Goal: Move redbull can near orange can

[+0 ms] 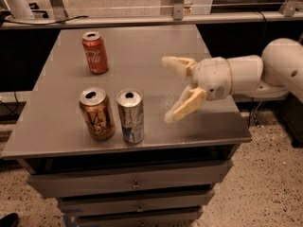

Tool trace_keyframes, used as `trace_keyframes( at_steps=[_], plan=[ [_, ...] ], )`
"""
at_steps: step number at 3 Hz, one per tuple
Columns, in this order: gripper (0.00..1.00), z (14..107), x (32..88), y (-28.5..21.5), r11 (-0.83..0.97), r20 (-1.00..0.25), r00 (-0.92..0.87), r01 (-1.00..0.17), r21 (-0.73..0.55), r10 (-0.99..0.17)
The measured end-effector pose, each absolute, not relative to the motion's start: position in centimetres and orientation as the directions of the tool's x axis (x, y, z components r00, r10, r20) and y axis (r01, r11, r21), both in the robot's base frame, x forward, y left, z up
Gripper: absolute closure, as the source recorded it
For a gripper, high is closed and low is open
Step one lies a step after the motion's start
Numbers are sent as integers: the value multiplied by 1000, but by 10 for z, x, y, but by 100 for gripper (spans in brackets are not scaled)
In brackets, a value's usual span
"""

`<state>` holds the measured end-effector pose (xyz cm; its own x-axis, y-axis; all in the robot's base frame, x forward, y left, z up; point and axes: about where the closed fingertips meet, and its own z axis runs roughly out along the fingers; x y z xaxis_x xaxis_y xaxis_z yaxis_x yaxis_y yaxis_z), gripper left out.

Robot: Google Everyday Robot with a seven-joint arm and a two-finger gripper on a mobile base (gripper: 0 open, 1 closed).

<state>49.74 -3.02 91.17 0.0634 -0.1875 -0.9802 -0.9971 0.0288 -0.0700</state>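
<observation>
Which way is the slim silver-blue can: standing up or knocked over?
Upright: the redbull can stands on its base, top up, beside the orange can. The open gripper hangs apart from it.

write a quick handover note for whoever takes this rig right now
Claw: open, holding nothing, in the air over the right side of the table, clear of all cans.
Redbull can: upright near the front edge, close beside the orange can, on that can's right in the camera view.
Coca-Cola can: upright at the back left, apart from the pair.
Done: the redbull can looks placed near the orange can.
Left: probably only to draw the arm away without bumping the cans.
</observation>
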Motion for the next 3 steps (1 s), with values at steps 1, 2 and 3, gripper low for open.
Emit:
trace_keyframes(
  at_steps=[1,2,3],
  plan=[
    [0,942,531,-75,76,-974,102,-990,-119,-203],
    [0,976,545,-95,126,-970,158,-975,-183,-187],
    [0,976,545,-95,126,-970,158,-975,-183,-187]
  ],
)
